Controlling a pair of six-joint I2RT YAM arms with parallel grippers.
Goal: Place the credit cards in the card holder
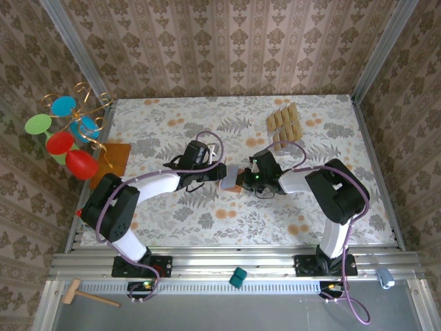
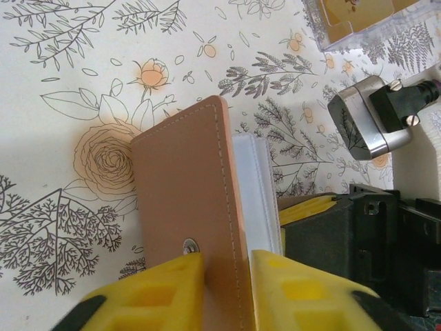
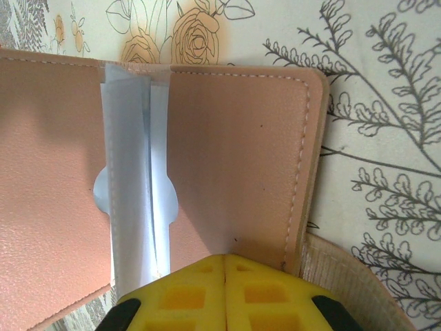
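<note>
You have the holder [image 1: 231,179] partly open: salmon-brown leather, stitched edges, a snap, pale grey pockets inside. The tan cards [image 1: 284,124] lie in rows beyond it, rightward, well apart.

No readable text, label, brand or number is showing. The card holder [image 2: 182,200] is bearing only stitching and a plain snap [image 2: 190,245]; the tablecloth [image 2: 69,103] is carrying only flower prints.
</note>
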